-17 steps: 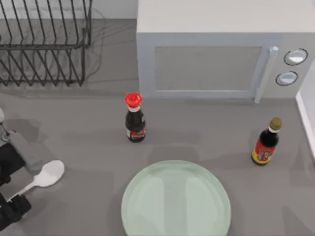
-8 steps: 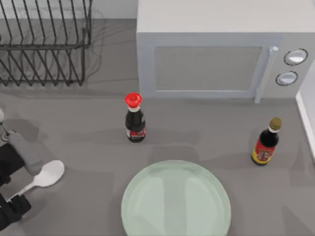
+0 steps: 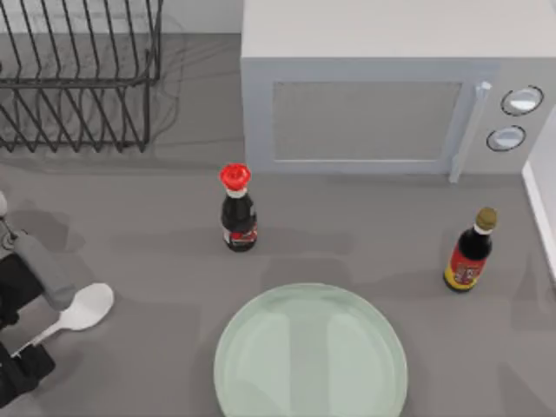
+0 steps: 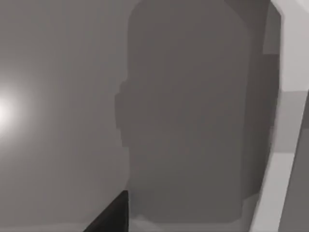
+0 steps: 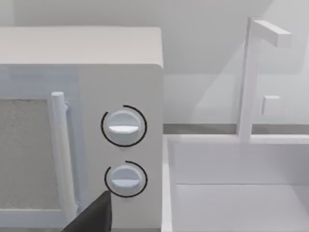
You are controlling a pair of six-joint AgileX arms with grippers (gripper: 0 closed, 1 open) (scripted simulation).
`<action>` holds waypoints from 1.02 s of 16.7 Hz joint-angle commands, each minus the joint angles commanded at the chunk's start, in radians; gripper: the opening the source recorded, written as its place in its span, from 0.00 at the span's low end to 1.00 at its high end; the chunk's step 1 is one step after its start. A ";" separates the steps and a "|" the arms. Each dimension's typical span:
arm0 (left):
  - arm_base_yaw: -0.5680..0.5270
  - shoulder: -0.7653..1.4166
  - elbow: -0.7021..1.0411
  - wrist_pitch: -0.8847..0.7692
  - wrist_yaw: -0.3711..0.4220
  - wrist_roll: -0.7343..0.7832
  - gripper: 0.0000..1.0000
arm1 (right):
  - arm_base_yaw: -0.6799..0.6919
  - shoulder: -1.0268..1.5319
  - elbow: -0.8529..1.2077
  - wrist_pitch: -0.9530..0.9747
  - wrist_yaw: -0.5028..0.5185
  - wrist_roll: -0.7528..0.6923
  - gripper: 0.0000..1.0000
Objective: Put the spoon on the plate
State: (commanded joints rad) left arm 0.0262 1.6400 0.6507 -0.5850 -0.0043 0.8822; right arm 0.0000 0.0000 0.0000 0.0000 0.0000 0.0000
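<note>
While off the plate [image 3: 310, 354], spoon [image 3: 76, 312] unobstructed, left of red-capped bottle [image 3: 237, 211]

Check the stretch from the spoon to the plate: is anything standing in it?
Nothing visible stands there. The plain white spoon lies at the table's left by the left tool; bare grey tabletop runs from it to the pale green glassy plate. The red-capped dark bottle stands behind that line, clear of it.

The left arm's dark two-finger gripper [image 3: 39, 326] sits low at the near left edge of the table, the grey wrist camera housing on its far side and its black fingers at the spoon's handle.
</note>
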 joint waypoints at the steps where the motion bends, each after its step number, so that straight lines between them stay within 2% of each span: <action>1: 0.000 0.000 0.000 0.000 0.000 0.000 0.02 | 0.000 0.000 0.000 0.000 0.000 0.000 1.00; 9: 0.000 0.000 0.000 0.000 0.000 0.000 0.00 | 0.000 0.000 0.000 0.000 0.000 0.000 1.00; 10: 0.001 -0.068 0.040 -0.091 0.020 -0.010 0.00 | 0.000 0.000 0.000 0.000 0.000 0.000 1.00; 13: 0.001 -0.081 0.073 -0.131 0.020 -0.008 0.00 | 0.000 0.000 0.000 0.000 0.000 0.000 1.00; 17: -0.002 -0.142 0.179 -0.320 0.019 -0.007 0.00 | 0.000 0.000 0.000 0.000 0.000 0.000 1.00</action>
State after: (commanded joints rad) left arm 0.0241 1.4983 0.8300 -0.9051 0.0148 0.8754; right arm 0.0000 0.0000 0.0000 0.0000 0.0000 0.0000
